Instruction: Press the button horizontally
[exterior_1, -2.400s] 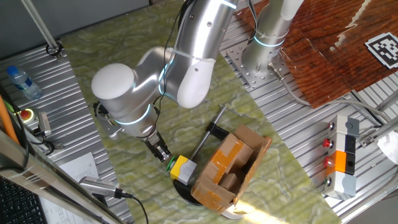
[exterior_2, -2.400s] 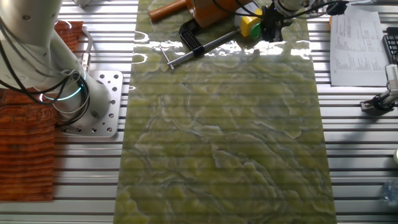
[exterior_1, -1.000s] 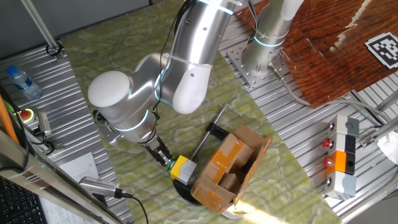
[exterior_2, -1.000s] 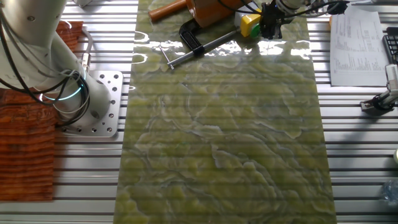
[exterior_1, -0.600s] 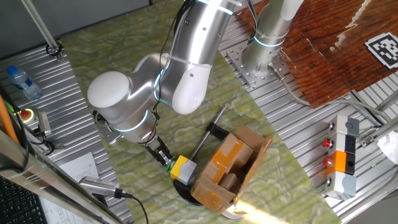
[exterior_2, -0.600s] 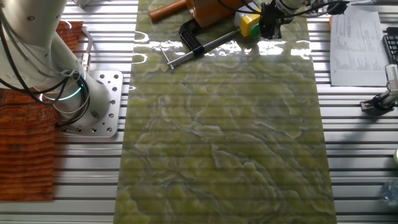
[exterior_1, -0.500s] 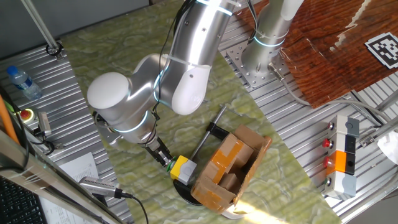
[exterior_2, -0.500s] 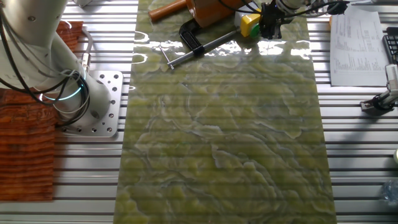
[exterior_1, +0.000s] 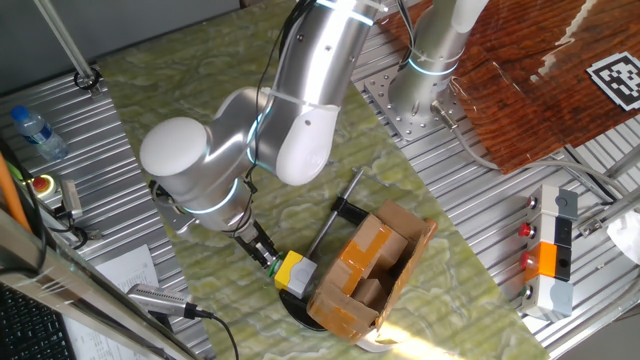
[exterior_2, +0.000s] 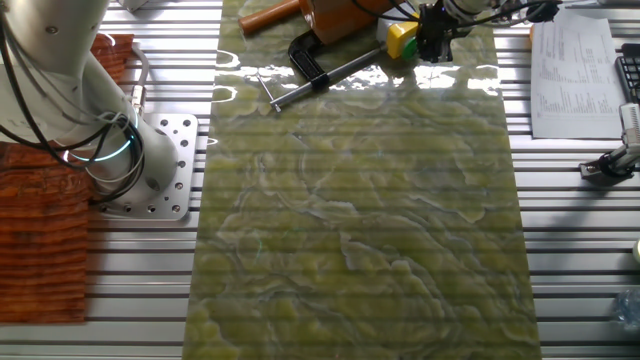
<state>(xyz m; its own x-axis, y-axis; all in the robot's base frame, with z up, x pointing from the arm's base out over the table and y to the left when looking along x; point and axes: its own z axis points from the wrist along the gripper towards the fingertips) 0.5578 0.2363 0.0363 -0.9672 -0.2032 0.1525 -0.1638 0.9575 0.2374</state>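
Note:
The small yellow box (exterior_1: 297, 272) stands on the green mat next to the cardboard box (exterior_1: 372, 268). Its green button (exterior_1: 274, 266) faces left, toward the arm. My gripper (exterior_1: 266, 257) comes in low from the left, its dark fingers together with no gap, and the tip touches the button. In the other fixed view the yellow box (exterior_2: 402, 38) is at the mat's far edge, with the gripper (exterior_2: 428, 44) right beside it; the button itself is visible there.
A black clamp (exterior_1: 336, 222) with a long metal bar lies beside the cardboard box. A red mushroom button (exterior_1: 42, 183) and a bottle (exterior_1: 34, 130) sit at the left. A grey-and-orange panel (exterior_1: 551, 256) is at the right. Papers (exterior_2: 572, 70) lie beside the mat.
Since 2.4 s ago the gripper has moved only slightly, up to the green button. Over the last second nothing has visibly moved.

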